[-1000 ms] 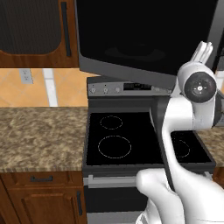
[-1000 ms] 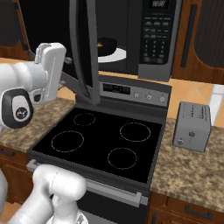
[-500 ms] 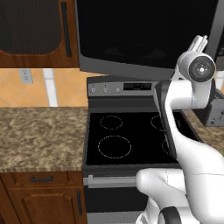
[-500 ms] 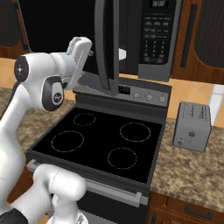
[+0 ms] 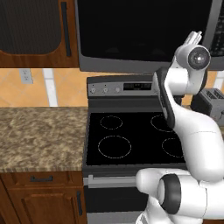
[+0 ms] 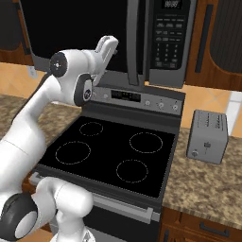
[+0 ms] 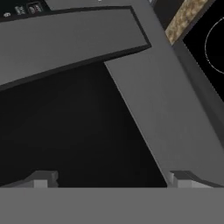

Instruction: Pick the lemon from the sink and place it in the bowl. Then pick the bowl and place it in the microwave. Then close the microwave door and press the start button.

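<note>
The microwave [image 6: 171, 42] hangs above the stove, its button panel on the right. The microwave door [image 6: 71, 28] [image 5: 140, 30], a big black window in a grey frame, lies almost flush with the front. Its bar handle [image 6: 133, 42] stands beside the panel. My gripper [image 6: 112, 41] [image 5: 192, 37] is raised against the door's outer face near the lower edge, open and holding nothing. In the hand view the gripper [image 7: 111, 177] faces the door [image 7: 65, 122] at close range, fingertips [image 7: 41, 179] spread wide. The bowl and lemon are hidden. The sink is out of view.
A black four-ring stove [image 6: 108, 151] [image 5: 131, 140] lies below the microwave, with its control strip [image 6: 137, 97] just under my hand. A grey toaster [image 6: 207, 137] stands on the granite counter [image 6: 203, 184] to the right. Brown cabinets [image 5: 35, 30] flank the microwave, and more counter [image 5: 39, 135] runs left.
The microwave door has swung from standing well open to almost shut. My open gripper has travelled with it, staying against its outer face, and the arm has stretched upward.
</note>
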Controlling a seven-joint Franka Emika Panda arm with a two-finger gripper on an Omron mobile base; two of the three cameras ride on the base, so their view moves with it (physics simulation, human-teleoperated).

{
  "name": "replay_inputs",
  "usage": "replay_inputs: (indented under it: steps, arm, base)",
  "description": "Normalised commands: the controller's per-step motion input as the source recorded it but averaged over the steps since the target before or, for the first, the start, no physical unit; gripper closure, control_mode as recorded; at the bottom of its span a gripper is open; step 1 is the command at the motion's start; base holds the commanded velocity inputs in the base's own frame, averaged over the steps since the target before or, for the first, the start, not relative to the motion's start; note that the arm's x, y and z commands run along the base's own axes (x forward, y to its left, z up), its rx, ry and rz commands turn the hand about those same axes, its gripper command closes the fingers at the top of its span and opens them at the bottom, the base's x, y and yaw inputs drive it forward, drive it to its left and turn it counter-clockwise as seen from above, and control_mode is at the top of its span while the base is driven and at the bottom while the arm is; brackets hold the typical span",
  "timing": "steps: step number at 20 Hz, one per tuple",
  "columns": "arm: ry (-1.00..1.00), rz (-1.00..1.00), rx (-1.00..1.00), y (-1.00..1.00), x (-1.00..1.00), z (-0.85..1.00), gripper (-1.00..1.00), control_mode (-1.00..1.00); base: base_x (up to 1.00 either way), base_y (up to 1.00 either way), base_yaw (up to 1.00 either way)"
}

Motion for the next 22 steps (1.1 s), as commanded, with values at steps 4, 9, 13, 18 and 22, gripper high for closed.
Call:
replay_inputs:
  steps: [4, 9, 13, 18, 22]
  arm:
    - [0.0, 0.05, 0.03, -0.25, 0.6, -0.01, -1.0, -1.0]
    - [0.0, 0.05, 0.03, -0.23, 0.59, -0.02, -1.0, -1.0]
    - [0.0, 0.04, 0.01, -0.14, 0.51, -0.03, -1.0, -1.0]
    - [-0.01, 0.02, 0.0, -0.03, 0.04, 0.0, -1.0, -1.0]
    - [-0.11, 0.0, 0.0, 0.01, -0.78, 0.05, -1.0, -1.0]
  base:
    - [0.0, 0.0, 0.0]
    - [0.0, 0.0, 0.0]
    - [0.0, 0.0, 0.0]
    - [0.0, 0.0, 0.0]
    - [0.0, 0.0, 0.0]
